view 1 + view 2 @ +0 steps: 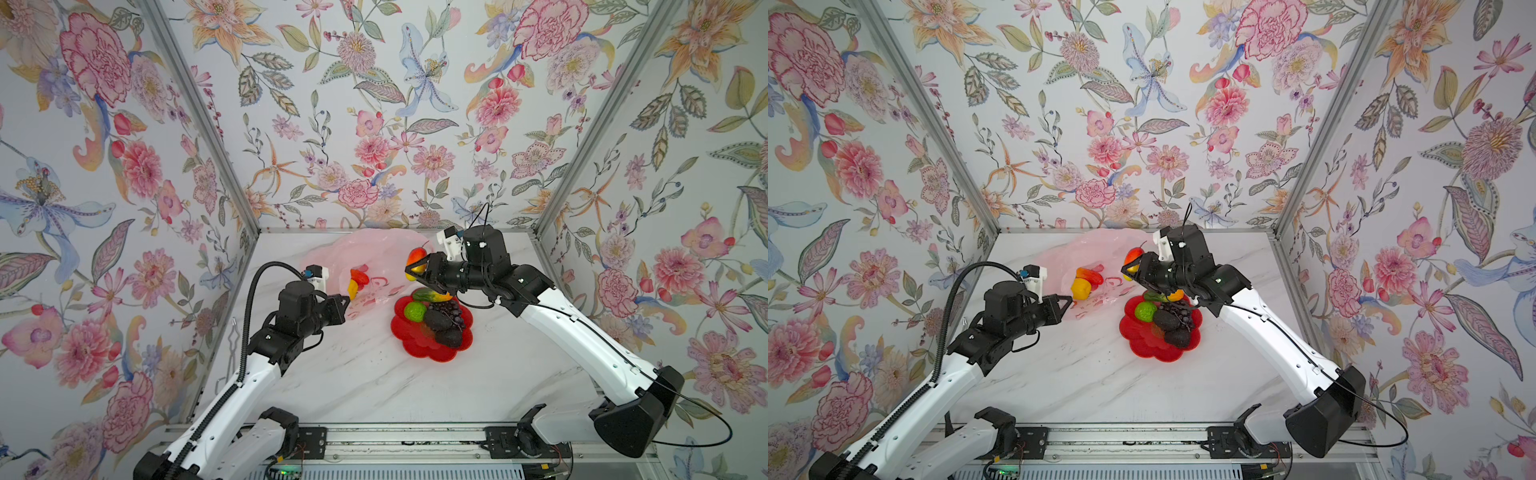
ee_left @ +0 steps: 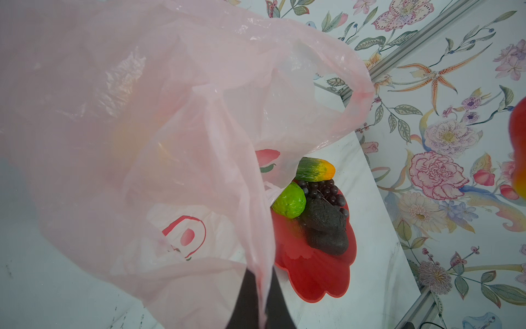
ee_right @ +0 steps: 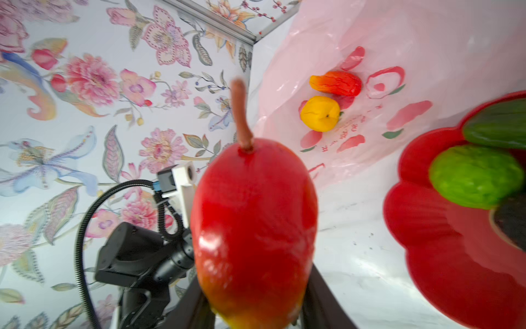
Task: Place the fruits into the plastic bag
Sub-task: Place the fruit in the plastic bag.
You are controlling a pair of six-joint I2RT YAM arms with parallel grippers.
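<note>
The thin translucent pink plastic bag with red fruit prints (image 1: 376, 248) lay crumpled at the back of the white marble-patterned bench (image 1: 353, 382), its mouth facing the arms. Inside it, on the lower printed sheet, rested a yellow toy lemon (image 3: 320, 114) and, just beside it, a red-orange toy fruit piece (image 3: 336, 83); both showed in both top views.

The left pincer (image 1: 346, 300) was clamped tight on a bunched strip of the bag's upper edge, and the film draped from that pinch, as the left wrist view showed.

The right pincer (image 1: 415, 266) held a glossy red toy fruit with a brown stem (image 3: 253, 228), yellowish at the end nearest the jaws, which stood partly apart around it. This fruit hung clear of the bench, by the bag's edge on the robot's right and beyond the dish's far side.

The red flower-shaped plastic dish (image 1: 419, 349) sat just beside the bag, toward the robot's right. On it lay a green-and-orange toy mango (image 1: 432, 296) at the far rim, a bumpy green toy lime (image 1: 414, 311), a bunch of dark purple toy grapes (image 1: 448, 309) and two black toy avocados (image 1: 437, 321), all crowded together and touching.

Floral wallpaper panels (image 1: 374, 124) enclosed the bench.
</note>
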